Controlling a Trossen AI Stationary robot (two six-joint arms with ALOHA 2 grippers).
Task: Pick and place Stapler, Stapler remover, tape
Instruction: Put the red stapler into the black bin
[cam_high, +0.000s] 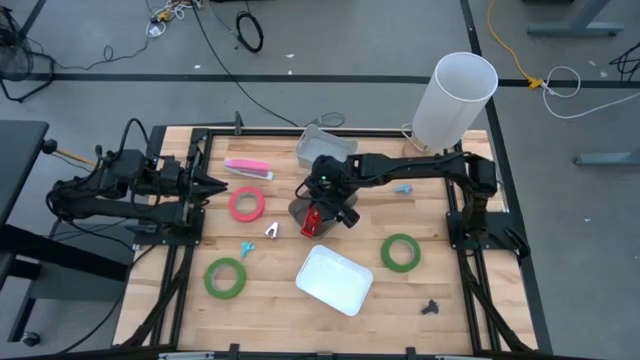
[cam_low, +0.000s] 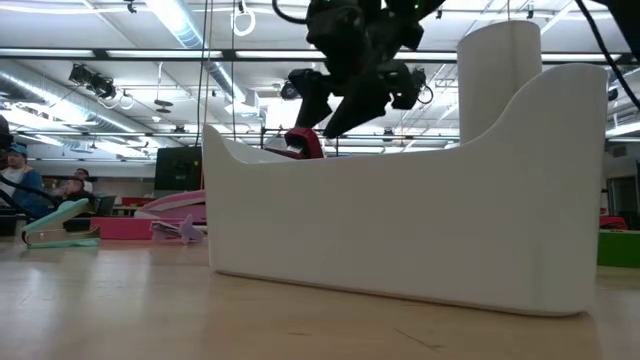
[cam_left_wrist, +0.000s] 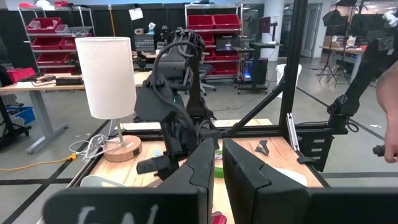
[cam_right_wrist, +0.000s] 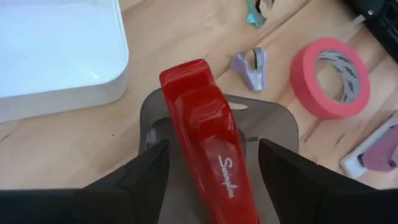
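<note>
The right gripper was part open above the red stapler, which lay in a grey tray near the white bin's edge. The left gripper waited, fingers nearly together, beside the pink tape.

I see grey floor strewn with cables; red-bin shelving against far wall; long ceiling tube lights; white lamp; desk beside it.
</note>
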